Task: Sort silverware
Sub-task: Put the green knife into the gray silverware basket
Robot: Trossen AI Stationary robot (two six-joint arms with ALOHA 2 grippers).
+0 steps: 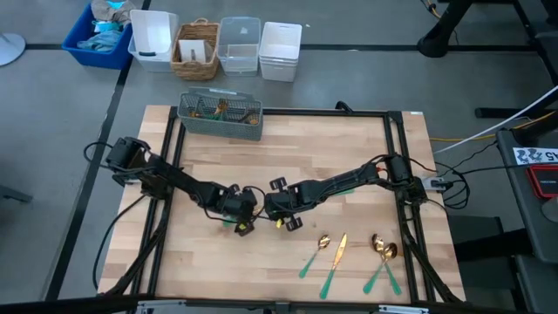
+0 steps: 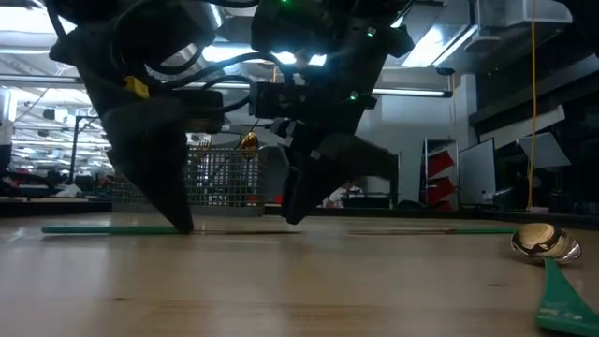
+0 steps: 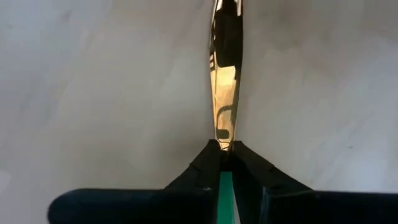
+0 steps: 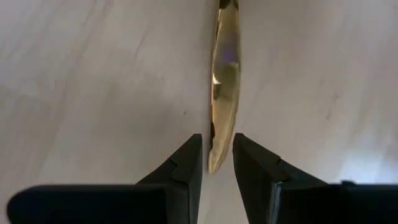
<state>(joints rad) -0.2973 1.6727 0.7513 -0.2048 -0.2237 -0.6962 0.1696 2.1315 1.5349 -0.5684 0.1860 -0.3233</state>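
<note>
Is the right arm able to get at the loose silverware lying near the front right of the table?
Probably yes. The loose silverware lies in the open on bare table, just forward of the right gripper, with nothing on top. But that gripper's jaws already straddle a gold blade.

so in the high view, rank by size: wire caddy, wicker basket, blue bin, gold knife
1. wire caddy
2. blue bin, partly cut off by the picture's edge, so unsure against the caddy
3. wicker basket
4. gold knife, slimmest by far

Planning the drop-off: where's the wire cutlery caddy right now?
High view: the wire caddy sits at the table's far edge, left of centre, just ahead of the row of bins.
</note>
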